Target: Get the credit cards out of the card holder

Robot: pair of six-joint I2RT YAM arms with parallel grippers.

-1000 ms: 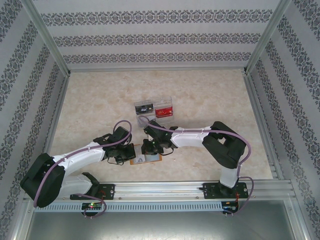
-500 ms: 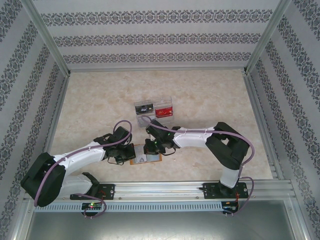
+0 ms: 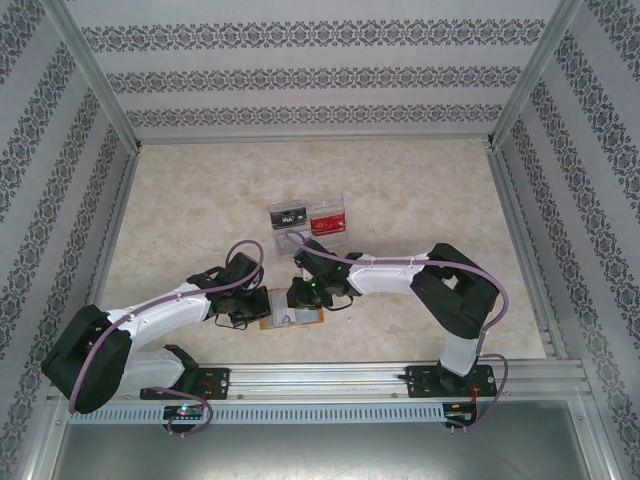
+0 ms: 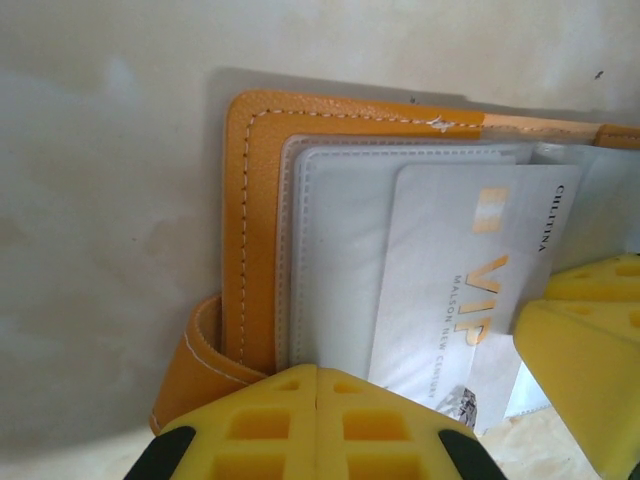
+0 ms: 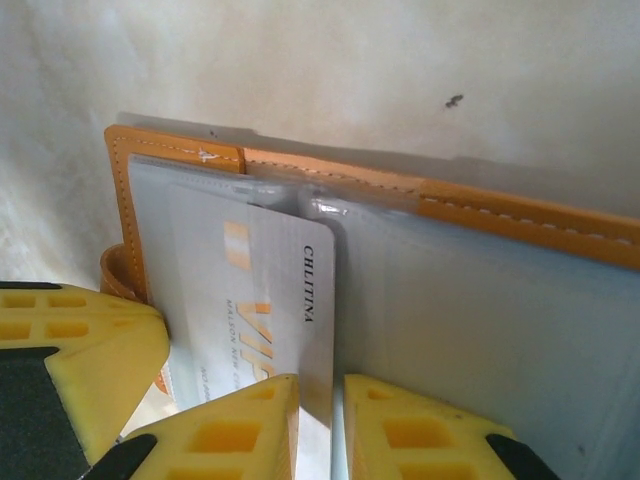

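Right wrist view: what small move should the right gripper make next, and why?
Probably drag the VIP card a little farther out of its sleeve: the right gripper, jaws slightly apart, straddles the card's free edge, while the shut left gripper sits on the card holder.

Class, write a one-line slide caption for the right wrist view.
Yellow right jaws, slightly parted, straddle an edge of the white VIP card on the open orange card holder.
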